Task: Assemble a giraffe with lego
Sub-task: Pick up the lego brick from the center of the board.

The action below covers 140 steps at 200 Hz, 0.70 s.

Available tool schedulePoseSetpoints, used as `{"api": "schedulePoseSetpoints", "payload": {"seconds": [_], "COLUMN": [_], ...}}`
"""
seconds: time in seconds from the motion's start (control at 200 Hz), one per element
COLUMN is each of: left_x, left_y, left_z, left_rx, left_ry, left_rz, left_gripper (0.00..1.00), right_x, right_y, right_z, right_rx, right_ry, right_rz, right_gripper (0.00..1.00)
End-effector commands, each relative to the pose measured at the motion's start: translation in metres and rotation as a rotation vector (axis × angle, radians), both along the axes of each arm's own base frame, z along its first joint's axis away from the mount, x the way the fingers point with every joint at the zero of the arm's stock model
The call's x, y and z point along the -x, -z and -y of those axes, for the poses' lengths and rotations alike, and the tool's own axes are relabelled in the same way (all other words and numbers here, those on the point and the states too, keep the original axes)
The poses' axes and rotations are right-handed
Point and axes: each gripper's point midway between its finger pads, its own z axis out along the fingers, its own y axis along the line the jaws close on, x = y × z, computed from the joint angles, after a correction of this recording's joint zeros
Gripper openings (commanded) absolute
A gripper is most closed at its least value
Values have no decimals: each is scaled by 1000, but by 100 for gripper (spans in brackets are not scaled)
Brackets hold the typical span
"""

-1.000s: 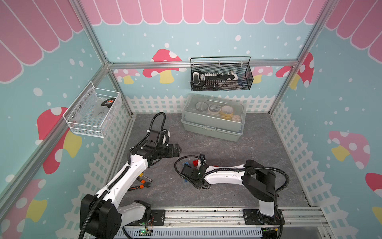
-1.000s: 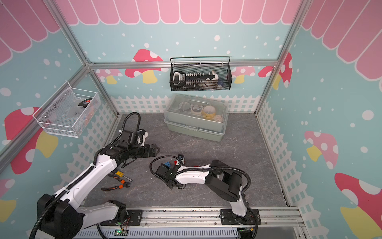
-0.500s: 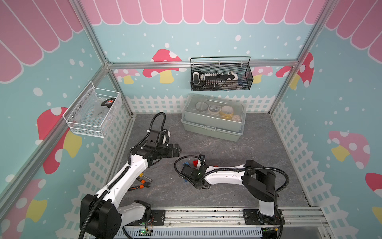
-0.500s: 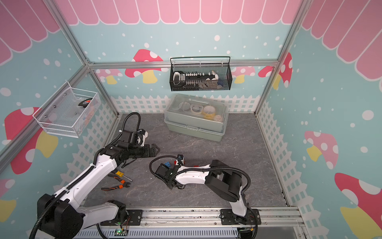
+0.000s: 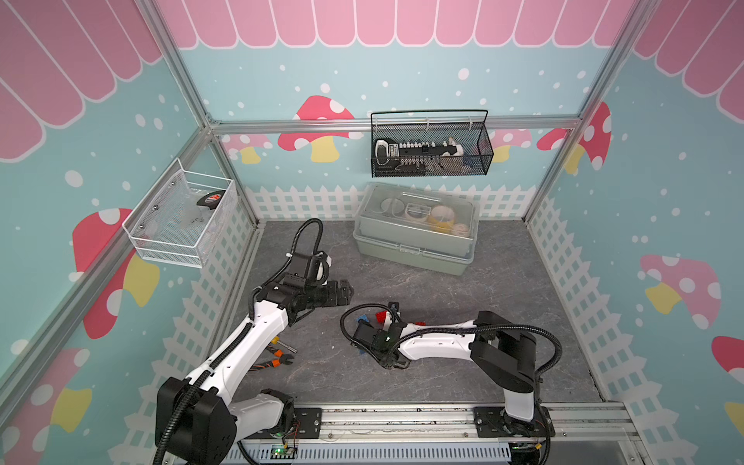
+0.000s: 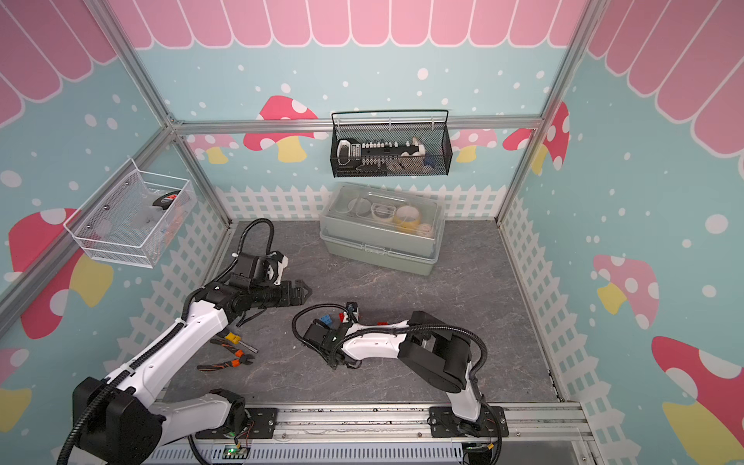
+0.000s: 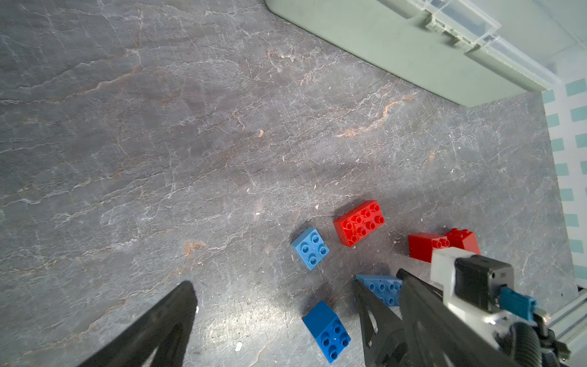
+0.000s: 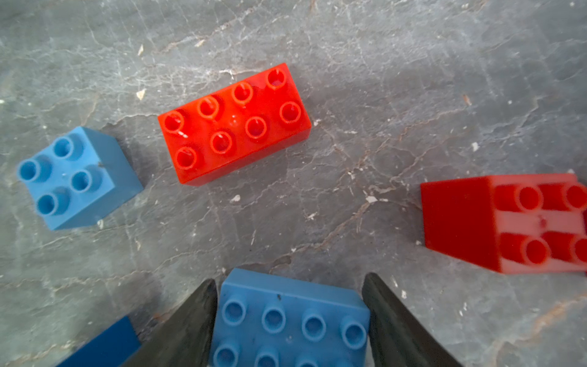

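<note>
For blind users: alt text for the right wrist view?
Dark fingers of the right gripper flank a light blue eight-stud plastic brick on a grey table. Beyond lie a red eight-stud brick, a small blue four-stud brick and an upright red brick.

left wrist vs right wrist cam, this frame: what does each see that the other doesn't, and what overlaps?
Left wrist only: the grey-green storage box, the left gripper standing open, the right arm's wrist camera seen from outside, and the whole dark blue brick.
Right wrist only: how the right gripper sits, with a finger on either side of the light blue eight-stud brick; contact is unclear.
Both: that brick, the red eight-stud brick, the light blue four-stud brick, another red brick and the grey tabletop.
</note>
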Motion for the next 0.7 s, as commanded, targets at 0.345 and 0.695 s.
{"api": "schedulePoseSetpoints", "payload": {"seconds": [0.345,0.695], "left_x": [4,2], "left_y": [-1,1], "left_z": [0,-3], "left_rx": [4,9], "left_ry": [-5,-24], "left_rz": [-8,-26], "left_gripper": [99,99], "right_x": [-4,6], "right_y": [-35,-73], "right_z": [5,-27], "right_rx": [108,127], "right_ry": [-173,-512], "right_rz": [34,8], "right_gripper": [49,49]}}
